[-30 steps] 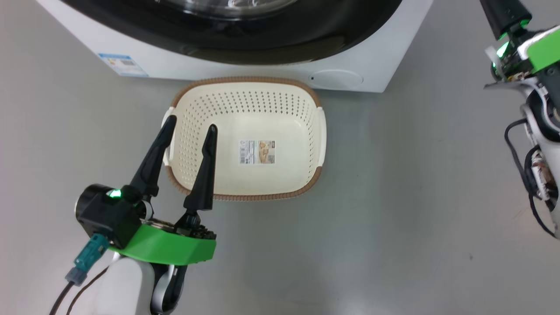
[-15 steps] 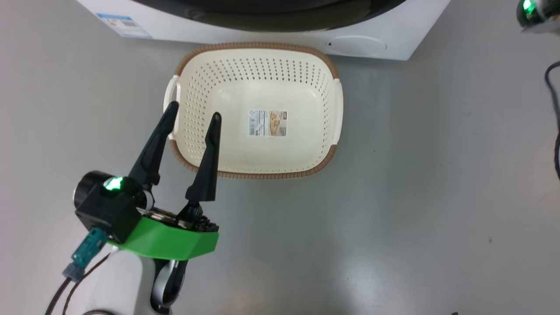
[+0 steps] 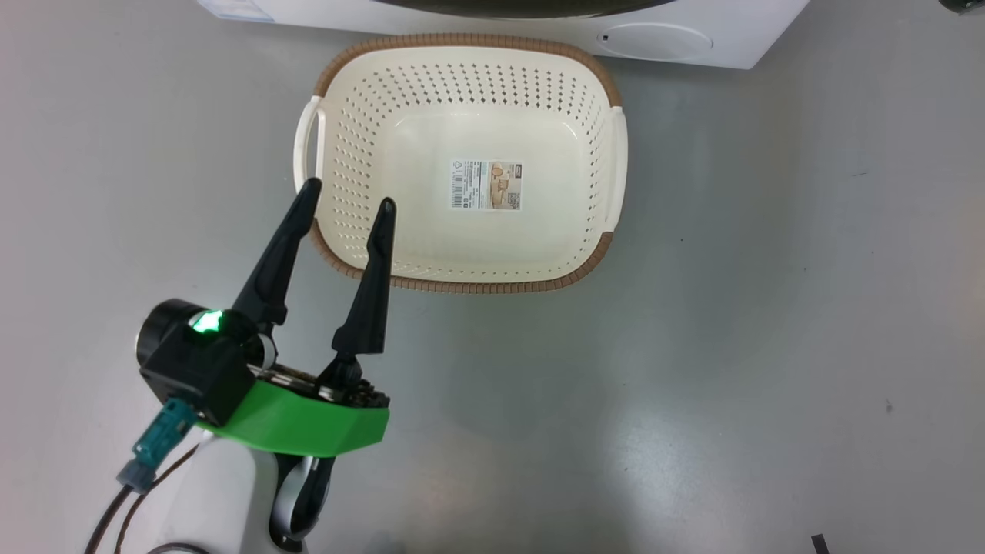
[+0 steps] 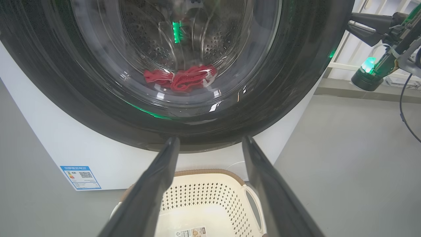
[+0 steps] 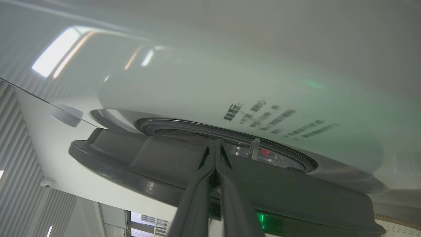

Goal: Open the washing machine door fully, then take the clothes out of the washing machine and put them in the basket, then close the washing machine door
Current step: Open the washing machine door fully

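The basket (image 3: 469, 286) sits on the floor (image 3: 769, 323), its far rim just in front of the washing machine (image 3: 692, 42). Bare floor lies open on the basket's right and near sides. The left gripper (image 3: 349, 194) hangs over the basket's near-left corner, fingers spread wide and holding nothing. Beyond the basket stands the washing machine door (image 4: 296, 65), with red clothes (image 4: 184, 77) behind its glass, blurred by reflections. Up and to the right of the basket, the right gripper (image 5: 216, 146) points at the door's edge, fingers pressed together on nothing; whether they touch the door cannot be told. The head view cuts off most of the machine.
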